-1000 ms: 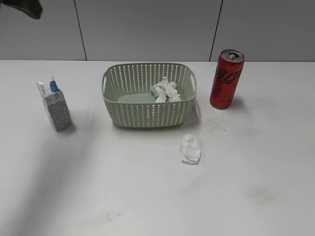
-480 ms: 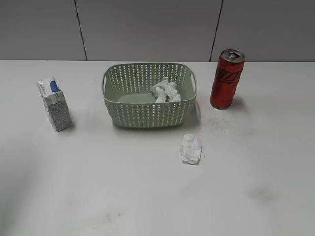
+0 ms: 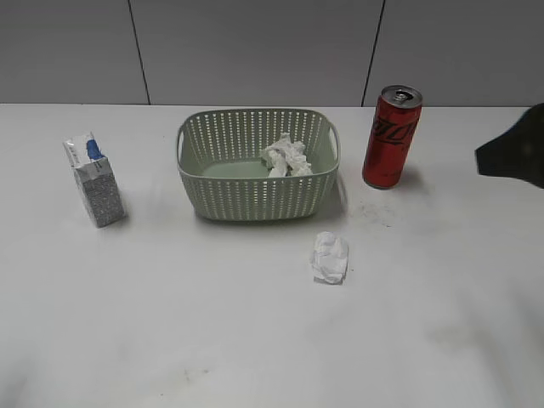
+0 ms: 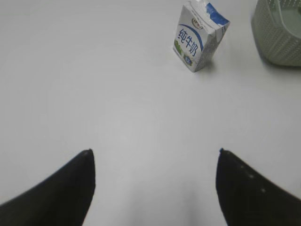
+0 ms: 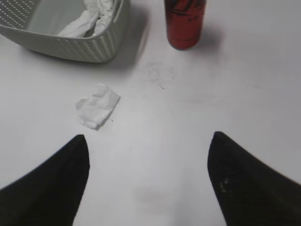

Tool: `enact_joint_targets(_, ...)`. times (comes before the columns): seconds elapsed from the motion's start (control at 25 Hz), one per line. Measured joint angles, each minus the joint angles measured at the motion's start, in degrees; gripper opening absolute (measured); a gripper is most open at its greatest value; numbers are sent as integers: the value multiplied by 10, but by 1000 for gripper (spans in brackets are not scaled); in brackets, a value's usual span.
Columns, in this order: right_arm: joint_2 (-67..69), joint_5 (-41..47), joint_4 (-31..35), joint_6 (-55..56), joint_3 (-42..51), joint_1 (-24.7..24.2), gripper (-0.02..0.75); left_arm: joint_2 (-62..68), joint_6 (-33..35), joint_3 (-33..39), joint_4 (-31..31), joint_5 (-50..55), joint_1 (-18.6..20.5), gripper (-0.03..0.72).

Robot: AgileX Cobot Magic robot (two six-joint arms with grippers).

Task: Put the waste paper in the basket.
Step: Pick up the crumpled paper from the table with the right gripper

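A crumpled white paper wad (image 3: 330, 257) lies on the white table in front of the pale green basket (image 3: 255, 197); it also shows in the right wrist view (image 5: 97, 106). More crumpled paper (image 3: 286, 157) lies inside the basket at its right, also seen in the right wrist view (image 5: 90, 21). My right gripper (image 5: 148, 155) is open and empty above the table, to the right of the loose wad; its dark body enters the exterior view at the right edge (image 3: 518, 155). My left gripper (image 4: 155, 157) is open and empty over bare table, left of the basket (image 4: 277, 40).
A red can (image 3: 391, 136) stands right of the basket, also in the right wrist view (image 5: 184, 21). A small white-grey carton with a blue mark (image 3: 95, 180) stands left of the basket, also in the left wrist view (image 4: 200, 35). A grey wall runs behind.
The left arm's dark tip at the top left has left the exterior view. The right gripper's dark body has come into view at the right edge. The paper, basket and can have not moved.
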Motion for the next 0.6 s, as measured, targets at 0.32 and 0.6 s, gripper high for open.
enact_joint_targets(0.32, 149, -86, -4, 28, -1, 139, 589, -234, 0, 101, -1, 42, 0, 592)
enact_joint_targets(0.6, 266, -173, -19, 37, -4, 182, 589, -387, 0, 118, -2, 47, 0, 591)
